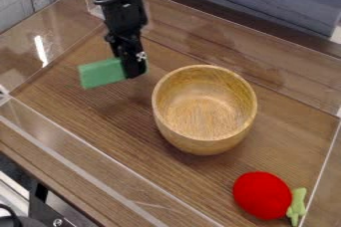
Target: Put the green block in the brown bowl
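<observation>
The dark arm reaches in from the top edge, left of centre, slanting down and slightly right, and its pincer [128,65] points downward, closed on the green block [102,73]. The block sits left of centre in the frame, slightly tilted, apart from the brown bowl [204,110] on the worktop [100,136].

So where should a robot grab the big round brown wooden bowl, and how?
Probably best by the thick rim of the round tan wooden bowl, on the side away from the green block. Come straight down, one finger inside and one outside the wall: it sits upright with its wide mouth open, so the edge is easy to pinch.
</observation>
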You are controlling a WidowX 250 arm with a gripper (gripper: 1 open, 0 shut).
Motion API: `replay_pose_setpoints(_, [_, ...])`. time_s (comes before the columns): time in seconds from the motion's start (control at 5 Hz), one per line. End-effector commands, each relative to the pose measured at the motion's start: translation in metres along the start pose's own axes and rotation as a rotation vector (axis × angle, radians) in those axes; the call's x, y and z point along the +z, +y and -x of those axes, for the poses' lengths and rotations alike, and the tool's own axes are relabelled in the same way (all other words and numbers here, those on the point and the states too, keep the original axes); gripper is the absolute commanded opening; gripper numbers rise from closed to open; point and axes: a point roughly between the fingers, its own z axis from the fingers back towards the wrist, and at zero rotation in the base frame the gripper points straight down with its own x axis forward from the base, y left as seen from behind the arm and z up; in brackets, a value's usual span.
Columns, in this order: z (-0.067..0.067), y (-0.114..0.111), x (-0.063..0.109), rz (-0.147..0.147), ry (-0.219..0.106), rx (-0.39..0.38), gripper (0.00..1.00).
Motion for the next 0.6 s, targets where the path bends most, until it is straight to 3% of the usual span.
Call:
replay_pose_setpoints(0.0, [-0.021, -0.021, 0.023, -0.047, -0.049, -0.040, 0.00])
replay_pose_setpoints(0.4, [-0.041, -0.061, 0.024, -0.041, -0.054, -0.068, 0.00])
